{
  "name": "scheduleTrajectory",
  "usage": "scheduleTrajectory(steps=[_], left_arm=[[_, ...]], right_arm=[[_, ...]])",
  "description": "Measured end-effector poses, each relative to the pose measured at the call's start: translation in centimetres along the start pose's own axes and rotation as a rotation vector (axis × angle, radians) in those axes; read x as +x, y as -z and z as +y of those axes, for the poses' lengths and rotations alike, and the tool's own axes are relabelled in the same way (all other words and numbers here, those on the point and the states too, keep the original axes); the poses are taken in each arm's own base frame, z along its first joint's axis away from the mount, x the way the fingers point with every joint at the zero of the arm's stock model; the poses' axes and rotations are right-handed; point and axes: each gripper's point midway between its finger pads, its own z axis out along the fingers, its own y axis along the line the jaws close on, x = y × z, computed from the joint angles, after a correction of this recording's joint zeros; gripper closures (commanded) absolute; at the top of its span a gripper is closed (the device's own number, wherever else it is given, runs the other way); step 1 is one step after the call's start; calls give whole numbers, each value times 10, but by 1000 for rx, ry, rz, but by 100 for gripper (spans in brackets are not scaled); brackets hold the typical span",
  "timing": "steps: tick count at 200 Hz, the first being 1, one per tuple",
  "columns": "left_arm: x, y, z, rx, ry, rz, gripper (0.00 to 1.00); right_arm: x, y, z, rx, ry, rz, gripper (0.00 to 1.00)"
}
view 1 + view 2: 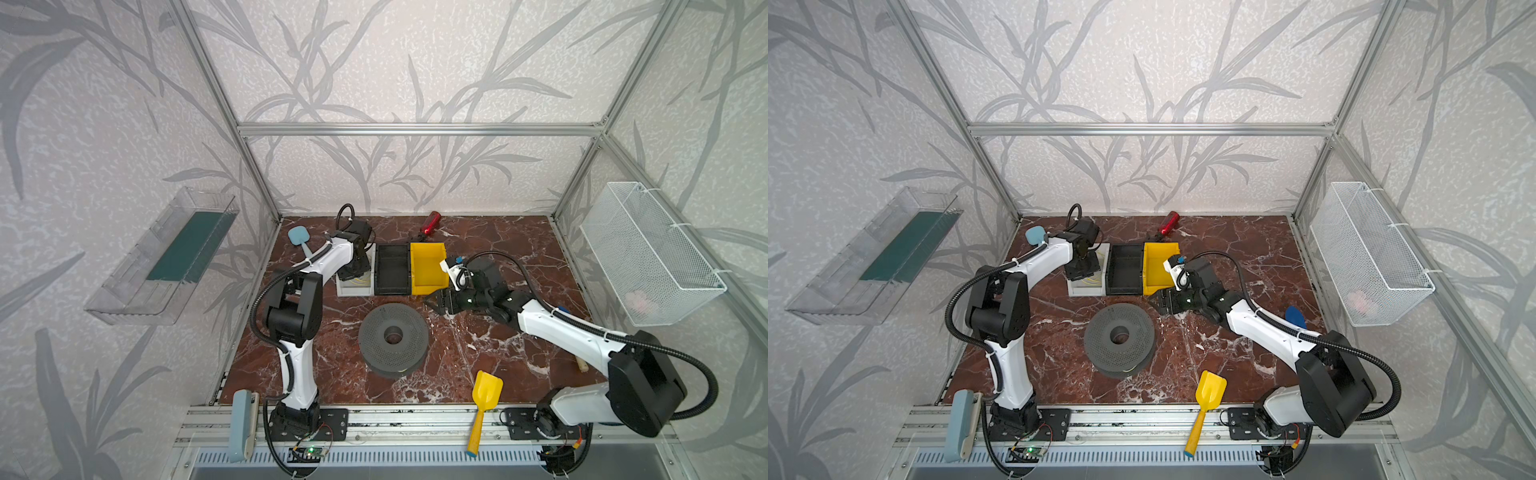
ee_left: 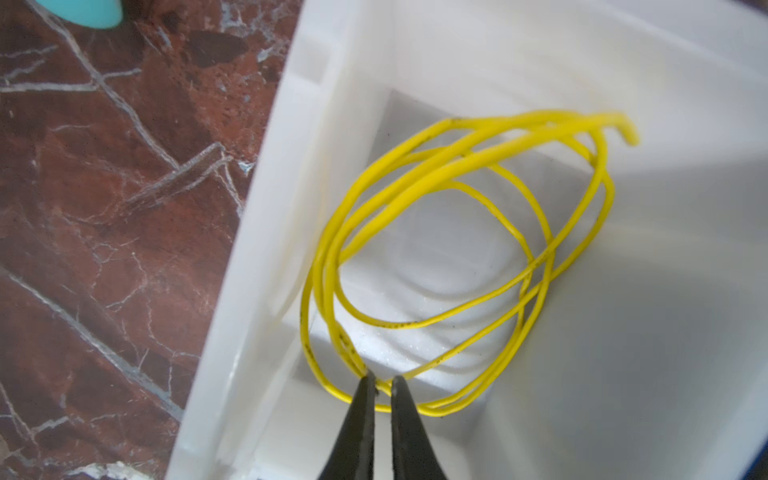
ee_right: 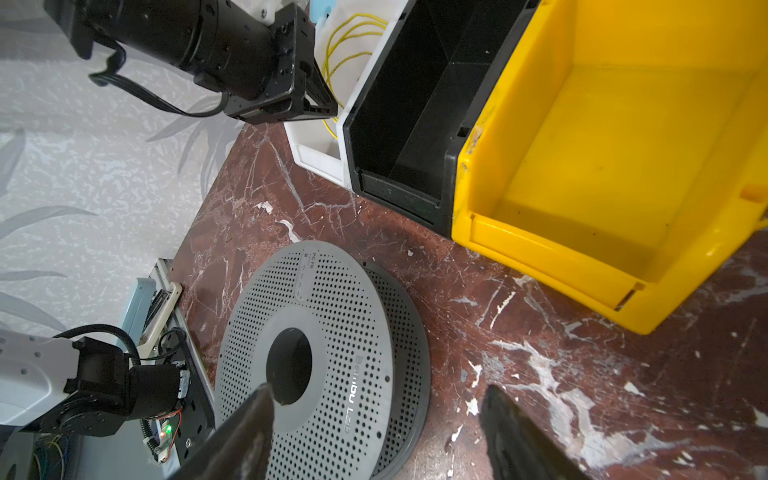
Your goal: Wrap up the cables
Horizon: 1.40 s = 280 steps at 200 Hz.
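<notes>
Down inside the white bin [image 2: 286,216], close to its floor, lie the cables [image 2: 540,119]: one thin yellow wire in several loose loops. I judge they sit there because the bin walls keep the springy loops gathered until they are fetched. The grey perforated spool [image 1: 392,334] lies flat on the table [image 1: 478,365] near the white bin, on the side toward my bases. I judge it waits there, hole upward, for the wire to be wound onto it.

My left pincer [image 2: 383,380] reaches steeply into the white bin so that its tips meet the coil where several strands cross, which I reckon gives more than one loop in a single bite. Its jaws are pressed almost together, and yellow strands run through the sliver of gap at the very tips, so I am pinching the cables. I cannot tell whether that grip is firm enough to lift.

My right pincer [image 3: 380,392] is well apart from the white bin, beyond the black bin [image 3: 395,104] that stands right against it, and hangs above the spool's edge. Its jaws are spread wide and hold nothing; I judge it is placed there to steady the spool
</notes>
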Motion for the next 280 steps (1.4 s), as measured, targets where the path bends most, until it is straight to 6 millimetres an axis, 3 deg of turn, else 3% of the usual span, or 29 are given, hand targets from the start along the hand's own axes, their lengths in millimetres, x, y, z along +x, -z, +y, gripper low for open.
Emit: scheduleTrajectory(steps=[33,62,84,124,156,197,229,280], left_arm=[[-3,7,0,10,1,-15,100],[-2,22,5,23,6,-36,100],[-3,35,11,17,12,-50,81],[5,37,18,0,29,-37,60],[9,29,20,-19,46,-20,57],[14,1,16,-53,50,24,51],[10,-9,12,-62,59,27,69],[-2,-6,10,-65,70,-7,92]], right_arm=[[-1,-1,1,-6,-7,0,24],[-1,-1,0,-7,-14,-2,24],[-1,-1,0,-7,-16,-3,24],[-5,-1,3,-22,-19,-15,24],[-3,-4,4,-35,-23,-5,24],[-2,-4,3,-32,-18,-1,24],[-2,-4,3,-32,-14,-2,24],[-3,-4,0,-24,-11,-6,24]])
